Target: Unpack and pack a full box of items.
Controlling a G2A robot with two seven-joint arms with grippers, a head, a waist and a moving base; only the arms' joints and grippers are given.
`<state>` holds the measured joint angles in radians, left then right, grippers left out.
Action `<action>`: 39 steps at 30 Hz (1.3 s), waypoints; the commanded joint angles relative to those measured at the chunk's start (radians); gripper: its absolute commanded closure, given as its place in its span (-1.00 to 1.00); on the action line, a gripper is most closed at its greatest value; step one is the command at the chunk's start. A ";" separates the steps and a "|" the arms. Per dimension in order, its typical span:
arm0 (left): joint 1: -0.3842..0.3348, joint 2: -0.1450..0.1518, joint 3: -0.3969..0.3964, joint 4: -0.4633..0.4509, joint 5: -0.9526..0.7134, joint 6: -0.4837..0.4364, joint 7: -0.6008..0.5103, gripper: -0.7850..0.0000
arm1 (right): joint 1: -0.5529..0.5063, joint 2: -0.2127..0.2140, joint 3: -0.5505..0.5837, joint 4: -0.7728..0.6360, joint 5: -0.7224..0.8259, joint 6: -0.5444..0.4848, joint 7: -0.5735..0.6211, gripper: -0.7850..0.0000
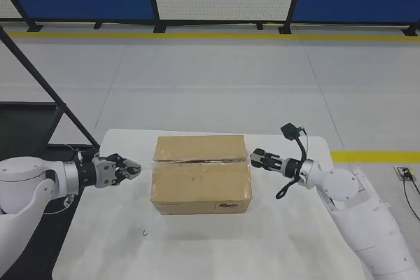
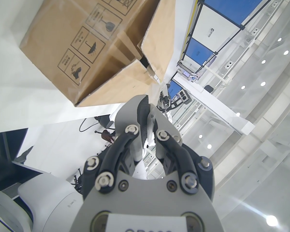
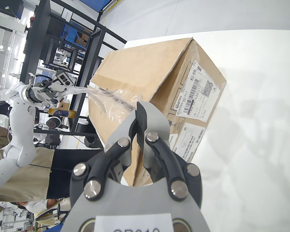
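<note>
A brown cardboard box (image 1: 201, 185) stands closed in the middle of the white table (image 1: 105, 238). A strand of clear tape (image 1: 199, 161) runs along its top seam. My left gripper (image 1: 134, 169) is just off the box's left end, shut on the tape (image 2: 154, 90) where it leaves the box (image 2: 87, 37). My right gripper (image 1: 254, 155) sits at the seam on the box's right end. In the right wrist view the crumpled tape (image 3: 99, 94) stretches over the box (image 3: 147, 73) from the left gripper (image 3: 56, 92) into the shut tips of the right gripper (image 3: 137, 109).
A tiny dark ring-like bit (image 1: 146, 233) lies on the table in front of the box, toward the left. Bare tabletop surrounds the box on the near side. Shipping labels (image 3: 198, 90) cover the box's right end face.
</note>
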<state>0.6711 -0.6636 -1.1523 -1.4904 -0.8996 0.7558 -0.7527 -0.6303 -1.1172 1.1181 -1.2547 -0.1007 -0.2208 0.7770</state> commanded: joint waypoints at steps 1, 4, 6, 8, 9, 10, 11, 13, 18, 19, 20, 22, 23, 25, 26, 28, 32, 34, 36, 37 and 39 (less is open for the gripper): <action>-0.003 -0.002 0.003 0.004 -0.001 0.001 0.001 1.00 | 0.004 -0.002 -0.007 0.010 -0.001 0.002 -0.001 1.00; -0.006 -0.005 0.006 0.009 -0.001 0.002 0.004 1.00 | 0.013 -0.006 -0.018 0.028 -0.009 0.014 -0.001 1.00; -0.008 -0.007 0.008 0.013 -0.001 0.003 0.003 1.00 | 0.018 -0.008 -0.022 0.038 -0.006 0.012 0.003 1.00; -0.009 -0.008 0.009 0.016 0.000 0.005 0.003 1.00 | 0.021 -0.009 -0.026 0.044 -0.006 0.011 0.006 1.00; -0.010 -0.009 0.010 0.018 0.001 0.005 0.002 1.00 | 0.021 -0.009 -0.026 0.048 -0.005 0.008 0.006 1.00; -0.010 -0.010 0.011 0.020 0.001 0.006 0.001 1.00 | 0.022 -0.010 -0.027 0.051 -0.006 0.007 0.006 1.00; -0.011 -0.011 0.012 0.021 0.002 0.006 0.000 1.00 | 0.022 -0.010 -0.027 0.053 -0.006 0.006 0.006 1.00; -0.014 -0.012 0.014 0.025 0.004 0.007 -0.002 1.00 | 0.021 -0.010 -0.026 0.056 -0.005 0.004 0.003 1.00; -0.020 -0.017 0.021 0.037 0.006 0.010 -0.005 1.00 | 0.017 -0.011 -0.027 0.063 -0.007 0.003 0.007 1.00; -0.022 -0.018 0.022 0.038 0.007 0.010 -0.006 1.00 | 0.017 -0.012 -0.028 0.065 -0.005 0.004 0.009 1.00; -0.023 -0.018 0.023 0.040 0.007 0.011 -0.008 1.00 | 0.017 -0.012 -0.030 0.067 -0.004 0.007 0.014 0.91; -0.025 -0.020 0.024 0.042 0.010 0.012 -0.009 1.00 | 0.020 -0.013 -0.031 0.071 -0.003 0.010 0.015 -0.26; -0.026 -0.021 0.025 0.043 0.010 0.012 -0.009 1.00 | 0.021 -0.014 -0.031 0.073 -0.003 0.011 0.014 -1.00; -0.026 -0.022 0.026 0.045 0.011 0.010 -0.011 1.00 | 0.022 -0.015 -0.032 0.075 -0.001 0.010 0.015 -1.00; -0.027 -0.023 0.027 0.045 0.011 0.010 -0.012 1.00 | 0.022 -0.015 -0.032 0.076 0.001 0.010 0.015 -1.00; -0.027 -0.024 0.028 0.045 0.015 0.011 -0.013 1.00 | 0.024 -0.016 -0.032 0.078 0.003 0.008 0.014 -1.00; -0.029 -0.026 0.030 0.047 0.017 0.012 -0.014 1.00 | 0.027 -0.017 -0.031 0.079 0.003 0.009 0.015 -1.00; -0.030 -0.028 0.032 0.047 0.018 0.014 -0.014 1.00 | 0.027 -0.016 -0.027 0.079 0.004 0.008 0.010 -1.00; -0.032 -0.029 0.033 0.048 0.020 0.015 -0.015 1.00 | 0.026 -0.015 -0.017 0.078 0.005 0.010 -0.006 -1.00; -0.033 -0.030 0.034 0.049 0.021 0.015 -0.016 1.00 | 0.024 -0.015 -0.011 0.076 0.006 0.008 -0.017 -1.00; -0.034 -0.031 0.034 0.051 0.022 0.015 -0.017 1.00 | 0.019 -0.012 0.006 0.061 0.009 -0.007 -0.044 -1.00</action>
<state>0.6375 -0.6938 -1.1183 -1.4406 -0.8781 0.7710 -0.7689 -0.6086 -1.1307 1.1155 -1.1853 -0.0940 -0.2192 0.7458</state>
